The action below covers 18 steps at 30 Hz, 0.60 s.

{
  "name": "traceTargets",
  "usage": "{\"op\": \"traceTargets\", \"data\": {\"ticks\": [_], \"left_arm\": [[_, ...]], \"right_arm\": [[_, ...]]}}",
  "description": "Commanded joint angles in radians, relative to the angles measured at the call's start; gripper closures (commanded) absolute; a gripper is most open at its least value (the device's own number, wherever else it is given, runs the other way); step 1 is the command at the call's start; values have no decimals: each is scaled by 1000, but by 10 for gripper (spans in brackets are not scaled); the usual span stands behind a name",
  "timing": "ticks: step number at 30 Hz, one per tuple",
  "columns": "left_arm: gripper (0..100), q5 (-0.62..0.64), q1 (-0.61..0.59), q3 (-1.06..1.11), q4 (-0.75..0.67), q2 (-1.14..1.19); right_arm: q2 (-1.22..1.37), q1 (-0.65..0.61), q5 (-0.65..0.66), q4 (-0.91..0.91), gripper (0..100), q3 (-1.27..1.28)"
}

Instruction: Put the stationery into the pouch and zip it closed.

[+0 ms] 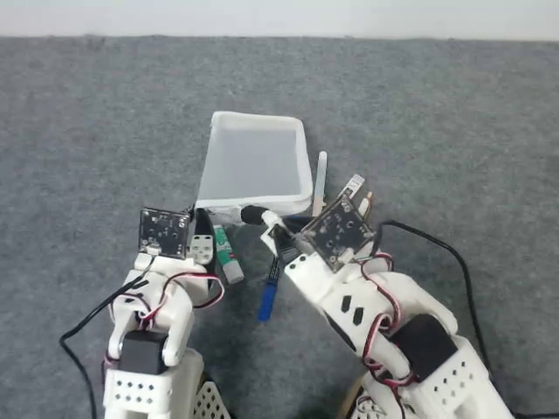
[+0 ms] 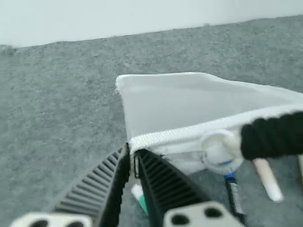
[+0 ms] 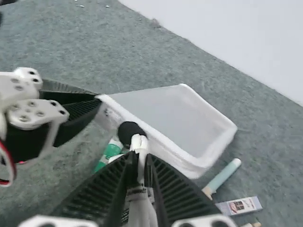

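The white pouch [image 1: 253, 161] lies mid-table with its mouth toward the arms. My left gripper [image 1: 203, 218] is shut on the pouch's near left corner; the left wrist view has its fingertips [image 2: 132, 158] pinching the zipper edge [image 2: 170, 135]. My right gripper [image 1: 278, 234] is shut on a white cord with a black end [image 1: 253, 213]. That end rests at the pouch's near edge [image 3: 128, 132]. On the carpet lie a green-and-white stick [image 1: 229, 255], a blue pen [image 1: 268, 295], a pale pen [image 1: 320, 179] and a small box [image 1: 352, 186].
Grey carpet [image 1: 105, 131] covers the table, with free room to the left, the right and behind the pouch. The loose items cluster between the two arms and by the pouch's right side. A black cable [image 1: 454, 262] runs beside the right arm.
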Motion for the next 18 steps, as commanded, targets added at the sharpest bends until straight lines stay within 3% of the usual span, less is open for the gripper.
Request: {"op": "traceTargets", "data": {"ticks": [1,12,18], "left_arm": [[991,-5,-44,-68,2,-14],[991,28,-71,-107,51,-14],[991,29,-71,-107,51,-14]], "right_arm": [[-28,56,-3,5,993,-14],[-25,64,-9,4,993,-14],[139,-87,-3,-2,954,-15]]}}
